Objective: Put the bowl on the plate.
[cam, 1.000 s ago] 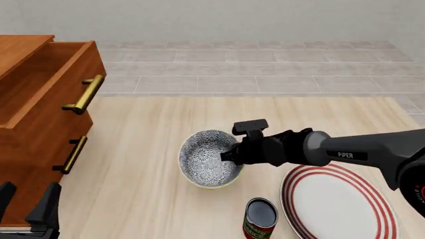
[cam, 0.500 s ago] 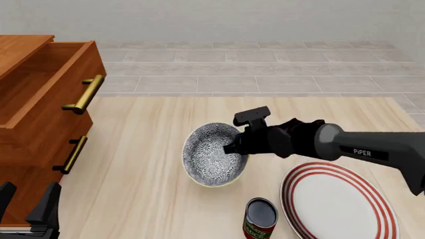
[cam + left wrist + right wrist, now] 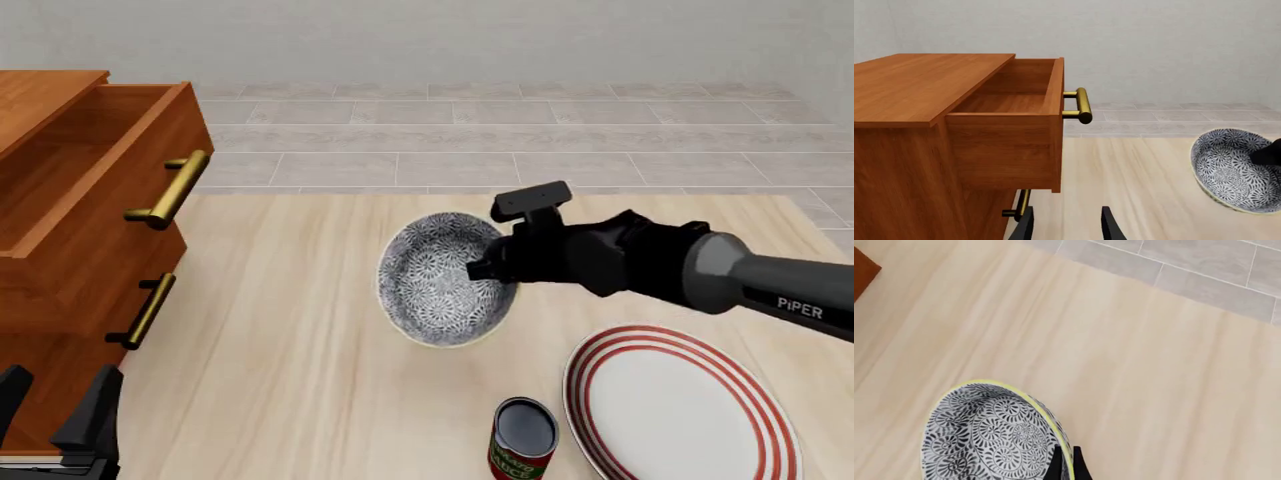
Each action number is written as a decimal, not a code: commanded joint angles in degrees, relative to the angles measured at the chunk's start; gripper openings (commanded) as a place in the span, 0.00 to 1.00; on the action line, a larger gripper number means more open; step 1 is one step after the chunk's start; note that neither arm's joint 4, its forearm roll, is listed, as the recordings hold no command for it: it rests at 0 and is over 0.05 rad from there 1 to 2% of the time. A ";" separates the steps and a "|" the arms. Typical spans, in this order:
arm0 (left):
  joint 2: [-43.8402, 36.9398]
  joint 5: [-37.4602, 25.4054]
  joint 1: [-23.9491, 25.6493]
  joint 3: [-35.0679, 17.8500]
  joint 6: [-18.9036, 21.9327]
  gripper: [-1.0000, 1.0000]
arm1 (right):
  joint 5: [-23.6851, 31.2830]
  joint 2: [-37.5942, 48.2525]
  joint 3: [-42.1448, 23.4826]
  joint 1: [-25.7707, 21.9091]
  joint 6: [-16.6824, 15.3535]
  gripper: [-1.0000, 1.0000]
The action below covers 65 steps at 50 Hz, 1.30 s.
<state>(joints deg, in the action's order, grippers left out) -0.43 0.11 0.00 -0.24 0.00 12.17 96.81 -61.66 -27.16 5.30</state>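
The floral bowl [image 3: 438,280] hangs tilted above the table's middle, its mouth turned toward the left. My right gripper [image 3: 486,272] is shut on the bowl's right rim. In the right wrist view the bowl [image 3: 991,435] sits between the fingertips [image 3: 1066,466], which pinch its yellowish rim. The bowl [image 3: 1234,169] also shows at the edge of the left wrist view. The red-ringed white plate [image 3: 681,405] lies flat at the front right, apart from the bowl. My left gripper [image 3: 54,420] rests open at the front left, by the dresser; its fingers [image 3: 1024,227] hold nothing.
A wooden dresser [image 3: 74,250] with its top drawer [image 3: 1014,115] pulled open and brass handles [image 3: 174,190] fills the left side. A small dark can with a red label [image 3: 522,438] stands just left of the plate. Beyond the table lies tiled floor.
My right gripper has lifted the bowl off the table, carried it up and slightly right, and tilted it more steeply. The left arm has not moved.
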 commanded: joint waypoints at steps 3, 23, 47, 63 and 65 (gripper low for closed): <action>-0.01 0.00 0.00 0.00 -0.01 1.00 | -0.25 -4.74 2.77 2.07 0.69 0.00; 0.01 0.00 0.00 0.00 -0.01 1.00 | 0.17 -14.97 11.57 7.87 1.15 0.00; 0.00 0.00 0.00 0.00 0.00 1.00 | 5.37 -33.40 24.47 17.11 1.68 0.00; -0.01 0.00 -0.01 0.00 0.00 1.00 | 9.87 -46.01 31.65 22.45 3.01 0.00; -0.01 0.00 0.01 0.00 0.01 1.00 | 10.14 -46.56 31.99 22.94 2.91 0.00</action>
<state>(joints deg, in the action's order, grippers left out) -0.44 0.11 0.00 -0.25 0.00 20.09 56.77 -33.22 -7.16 7.44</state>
